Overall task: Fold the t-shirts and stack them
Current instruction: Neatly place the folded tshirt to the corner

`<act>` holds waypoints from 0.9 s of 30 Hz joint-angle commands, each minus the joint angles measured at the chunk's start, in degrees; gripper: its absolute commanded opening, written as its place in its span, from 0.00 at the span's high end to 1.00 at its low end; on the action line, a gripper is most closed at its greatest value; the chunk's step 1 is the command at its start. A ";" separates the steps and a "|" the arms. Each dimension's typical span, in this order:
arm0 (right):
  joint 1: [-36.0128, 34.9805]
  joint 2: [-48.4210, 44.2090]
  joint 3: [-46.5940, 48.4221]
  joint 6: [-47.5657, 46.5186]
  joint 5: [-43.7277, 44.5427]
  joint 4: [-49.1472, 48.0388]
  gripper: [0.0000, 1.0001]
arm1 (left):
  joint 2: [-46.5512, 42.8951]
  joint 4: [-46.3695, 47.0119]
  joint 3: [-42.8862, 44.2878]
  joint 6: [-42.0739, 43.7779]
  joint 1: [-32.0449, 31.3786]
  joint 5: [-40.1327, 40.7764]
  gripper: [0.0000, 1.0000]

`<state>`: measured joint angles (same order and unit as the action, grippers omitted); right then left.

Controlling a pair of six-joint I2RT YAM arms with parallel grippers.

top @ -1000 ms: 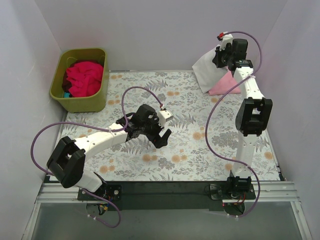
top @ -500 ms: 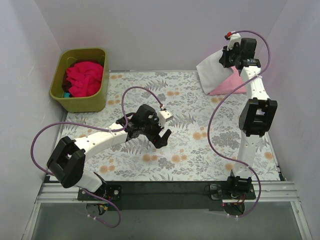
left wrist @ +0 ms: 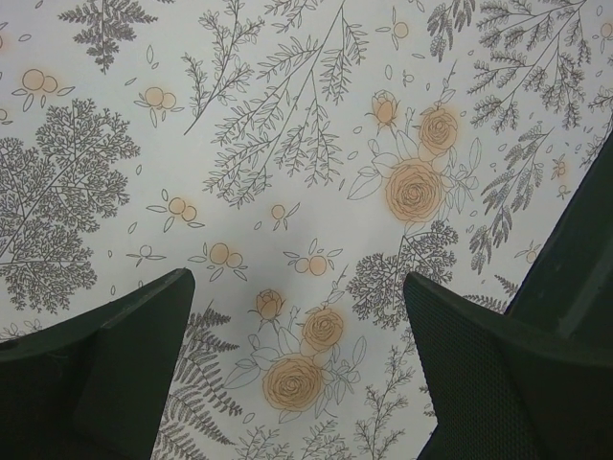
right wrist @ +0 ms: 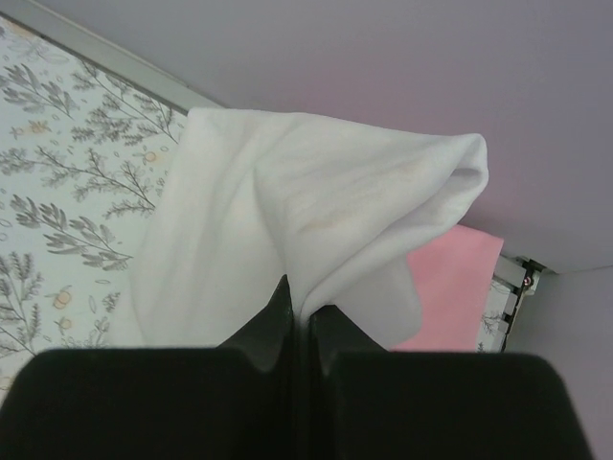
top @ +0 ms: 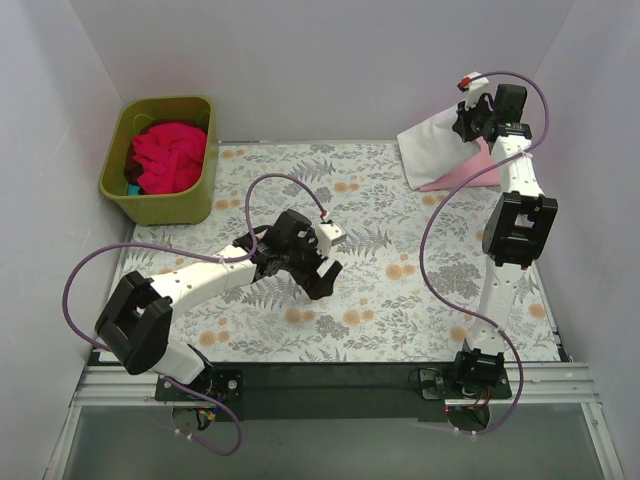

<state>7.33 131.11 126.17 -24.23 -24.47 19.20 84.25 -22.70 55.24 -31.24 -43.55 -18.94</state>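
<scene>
Right pincer [right wrist: 299, 311]: jaws pressed together on a thin pinch of the white t-shirt [right wrist: 287, 211], raised over the far right corner, with the cloth draping down from the grip.
White t-shirt: partly lifted, hanging in loose folds with one bunched lobe flopping to the right. Its lower edge appears to rest on the floral sheet [top: 380, 200].
Pale pink t-shirt [top: 482, 172]: lies on the sheet beneath and behind the white one, overlapped by it. Whether it is folded I cannot tell.
Handling: light, limp cotton with no stiffness. From a single grip it will likely sag, swing and crumple, and so thin a pinch could slip out. It is better taken at a hem or shoulder corner, with a second grip to spread it.
Left pincer [left wrist: 297, 287]: jaws well apart and holding nothing, hovering low over the middle of the sheet, well apart from both shirts.
Red t-shirts [top: 168, 155]: heaped in the olive tub [top: 190, 205] at the far left corner, not yet folded.
Stage: judged early, as no neat stack shows.
</scene>
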 commanded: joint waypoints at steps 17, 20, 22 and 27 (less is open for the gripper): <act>3.65 6.44 -1.19 -17.43 -2.87 -8.74 0.99 | 3.29 -3.14 3.64 1.19 0.40 -3.12 0.08; 3.74 6.88 -2.77 -18.66 -2.17 -10.49 0.99 | 3.20 -3.49 3.56 1.27 0.40 -3.91 0.08; 3.65 7.32 -3.56 -18.14 0.98 -12.86 0.66 | 3.12 -4.10 3.73 1.19 0.40 -3.91 0.08; 3.83 6.80 -0.49 -11.90 6.71 -15.16 0.29 | 2.59 -6.13 5.83 1.19 1.27 -4.87 0.08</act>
<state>10.59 138.80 123.00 -38.65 -21.17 8.86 87.72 -27.40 57.74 -30.52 -43.20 -22.00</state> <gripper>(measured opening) 0.701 0.917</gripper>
